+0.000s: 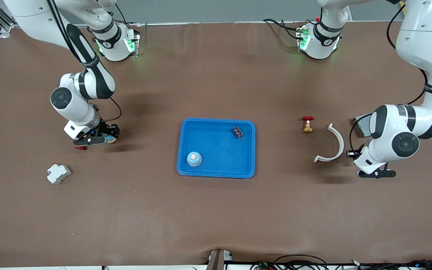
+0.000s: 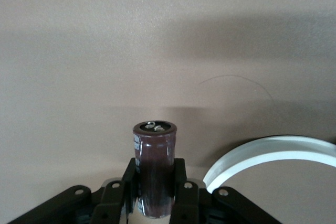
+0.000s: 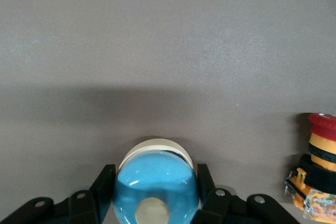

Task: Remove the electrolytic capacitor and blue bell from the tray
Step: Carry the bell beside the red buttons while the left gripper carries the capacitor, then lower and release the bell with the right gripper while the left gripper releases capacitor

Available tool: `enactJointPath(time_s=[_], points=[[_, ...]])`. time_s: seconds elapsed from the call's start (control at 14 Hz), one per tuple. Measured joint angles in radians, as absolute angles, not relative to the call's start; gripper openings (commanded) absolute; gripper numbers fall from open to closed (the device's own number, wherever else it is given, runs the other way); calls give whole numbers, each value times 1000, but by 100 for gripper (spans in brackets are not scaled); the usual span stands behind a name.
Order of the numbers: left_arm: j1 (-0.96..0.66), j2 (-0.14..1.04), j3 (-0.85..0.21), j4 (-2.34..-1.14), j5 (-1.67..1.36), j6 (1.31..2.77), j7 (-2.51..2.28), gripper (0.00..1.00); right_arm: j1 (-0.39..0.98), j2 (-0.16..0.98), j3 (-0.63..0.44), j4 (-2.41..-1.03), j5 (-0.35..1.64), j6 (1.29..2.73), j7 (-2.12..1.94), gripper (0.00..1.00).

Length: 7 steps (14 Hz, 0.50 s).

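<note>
- my left pincer (image 2: 153, 192) is clamped on the brown capacitor (image 2: 153, 169), beside a white curved strip (image 2: 268, 156) at my left arm's end of the worktop (image 1: 216, 217).
- my right pincer (image 3: 155, 195) grips the blue bell (image 3: 155, 187), low over my right arm's end, beside a red button (image 3: 321, 171).

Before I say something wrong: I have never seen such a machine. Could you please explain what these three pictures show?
These are two white robot arms at a brown table. The big picture comes from a high camera facing them, and the two small ones come from cameras on their wrists. The left gripper, beside a white curved plastic strip, is shut on a dark brown cylindrical capacitor. The right gripper, beside a red and yellow push button, is shut on a blue dome-shaped bell. In the middle lies a blue plastic tray, holding a second blue bell and a small dark part. Also on the table are a brass valve with a red handle and a white-grey block.
</note>
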<state>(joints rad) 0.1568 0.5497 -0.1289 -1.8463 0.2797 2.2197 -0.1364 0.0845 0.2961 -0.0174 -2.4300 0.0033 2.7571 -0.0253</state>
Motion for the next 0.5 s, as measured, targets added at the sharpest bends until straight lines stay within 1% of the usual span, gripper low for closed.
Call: enactJointPath(time_s=[0.43, 0.5], points=[[184, 582, -127, -1853, 280, 2256, -137, 0, 84, 331, -17, -2430, 3, 2802, -25, 0], [186, 586, -127, -1853, 280, 2258, -137, 0, 84, 334, -17, -2430, 3, 2807, -25, 51]])
